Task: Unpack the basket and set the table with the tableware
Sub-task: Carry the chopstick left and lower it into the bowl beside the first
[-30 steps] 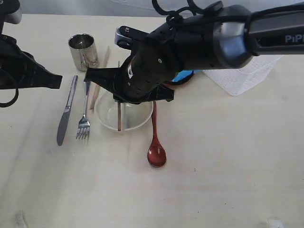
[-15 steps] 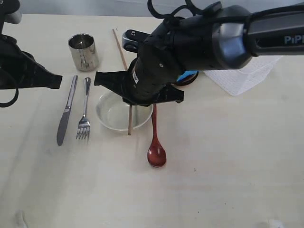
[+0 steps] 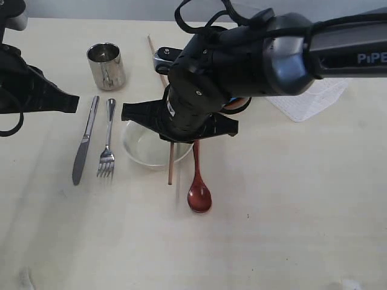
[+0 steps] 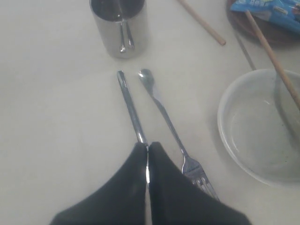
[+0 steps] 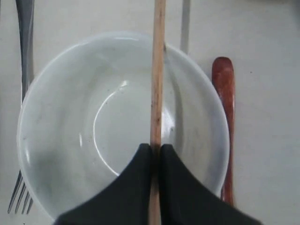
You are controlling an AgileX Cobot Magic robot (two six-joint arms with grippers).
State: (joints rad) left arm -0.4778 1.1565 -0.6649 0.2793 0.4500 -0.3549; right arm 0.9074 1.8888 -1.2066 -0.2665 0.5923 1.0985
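Observation:
My right gripper (image 5: pixel 156 146) is shut on a wooden chopstick (image 5: pixel 158 70), held above the white bowl (image 3: pixel 142 148) near its right rim. The stick's near end (image 3: pixel 170 172) pokes out below the arm. A reddish-brown spoon (image 3: pixel 198 196) lies just right of the bowl. Left of it lie the fork (image 3: pixel 107 157) and knife (image 3: pixel 81 157), with the steel cup (image 3: pixel 107 65) behind them. A second chopstick (image 3: pixel 152 48) lies right of the cup. My left gripper (image 3: pixel 74 103) hovers shut and empty near the knife.
The white basket (image 3: pixel 308 99) stands at the back right, partly behind the right arm. A brown plate (image 4: pixel 262 35) carrying a blue packet (image 4: pixel 265 5) sits behind the bowl. Bare cream table (image 3: pixel 290 217) spreads across the front and right.
The right gripper has carried its chopstick rightwards across the bowl and nearer the front. The other chopstick has gone from beside the fork to a spot right of the cup. The left arm is still.

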